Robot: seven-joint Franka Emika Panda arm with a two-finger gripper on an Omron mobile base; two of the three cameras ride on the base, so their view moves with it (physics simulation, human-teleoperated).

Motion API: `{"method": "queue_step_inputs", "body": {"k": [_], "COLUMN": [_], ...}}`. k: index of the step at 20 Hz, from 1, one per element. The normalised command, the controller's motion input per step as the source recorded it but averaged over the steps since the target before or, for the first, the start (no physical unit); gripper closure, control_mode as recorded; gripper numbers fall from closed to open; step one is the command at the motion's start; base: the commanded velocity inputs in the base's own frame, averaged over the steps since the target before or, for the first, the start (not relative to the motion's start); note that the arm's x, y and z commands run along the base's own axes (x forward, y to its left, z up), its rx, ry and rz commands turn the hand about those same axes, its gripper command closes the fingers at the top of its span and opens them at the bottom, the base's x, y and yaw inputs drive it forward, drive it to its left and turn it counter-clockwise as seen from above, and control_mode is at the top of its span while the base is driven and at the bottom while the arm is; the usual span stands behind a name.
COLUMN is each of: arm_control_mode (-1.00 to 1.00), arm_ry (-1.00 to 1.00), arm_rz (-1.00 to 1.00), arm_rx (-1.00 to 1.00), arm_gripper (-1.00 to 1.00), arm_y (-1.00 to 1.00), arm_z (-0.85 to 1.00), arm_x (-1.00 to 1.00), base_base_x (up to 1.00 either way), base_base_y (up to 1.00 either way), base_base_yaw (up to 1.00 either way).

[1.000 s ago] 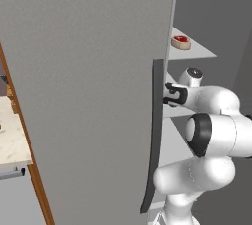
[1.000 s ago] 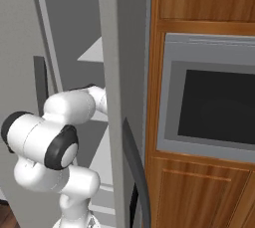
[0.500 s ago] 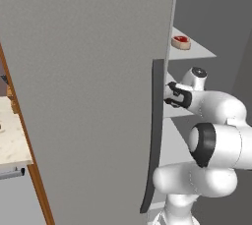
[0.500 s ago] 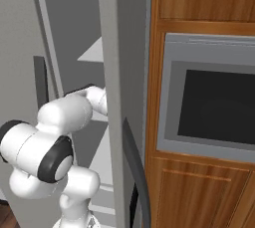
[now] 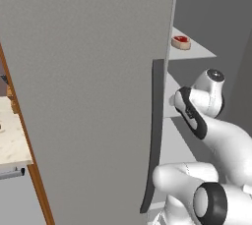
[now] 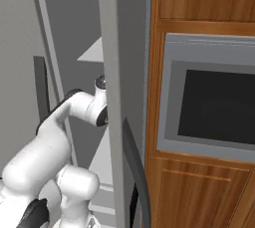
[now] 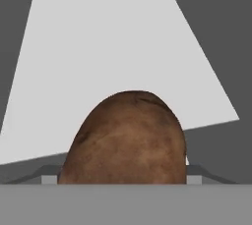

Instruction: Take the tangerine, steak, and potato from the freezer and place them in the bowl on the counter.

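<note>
A brown, rough potato (image 7: 125, 140) fills the lower middle of the hand view, very close to the camera. It covers my gripper's fingertips, which appear shut on it, and a pale freezer shelf (image 7: 108, 47) lies beyond. My hand (image 5: 187, 108) reaches in past the edge of the open grey freezer door (image 5: 88, 96), to the right of its dark vertical handle (image 5: 155, 135). The steak (image 5: 180, 42), red with a white rim, lies on an upper shelf. The tangerine and the bowl are out of view.
The beige counter (image 5: 12, 140) shows at the far left, past the door. On the right stand a second grey door (image 6: 117, 97) with a dark curved handle (image 6: 137, 172) and a built-in oven (image 6: 214, 102) set in wooden cabinets.
The elbow has dropped lower and swung right, and the forearm now slopes up toward the hand. The hand has moved right, away from the door handle, and the steak has not moved.
</note>
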Motion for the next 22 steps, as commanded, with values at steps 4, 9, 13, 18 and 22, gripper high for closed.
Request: {"method": "queue_step_inputs", "body": {"k": [4, 9, 13, 18, 22], "arm_control_mode": [-1.0, -1.0, -1.0, -1.0, -1.0], "arm_ry": [0.07, 0.05, 0.04, 0.02, 0.01], "arm_rz": [0.03, 0.05, 0.11, 0.18, 0.09], "arm_rx": [-0.01, -0.03, -0.05, -0.05, -0.03], "arm_gripper": [1.0, 1.0, 1.0, 1.0, 1.0], "arm_y": [0.13, 0.27, 0.46, 0.54, 0.11], "arm_z": [0.64, 0.41, 0.5, 0.43, 0.33], "arm_x": [-0.76, -0.99, -0.96, -0.72, -0.69], "base_base_x": [0.0, 0.0, 0.0, 0.0, 0.0], "base_base_y": [0.0, 0.0, 0.0, 0.0, 0.0], "base_base_yaw": [0.0, 0.0, 0.0, 0.0, 0.0]}}
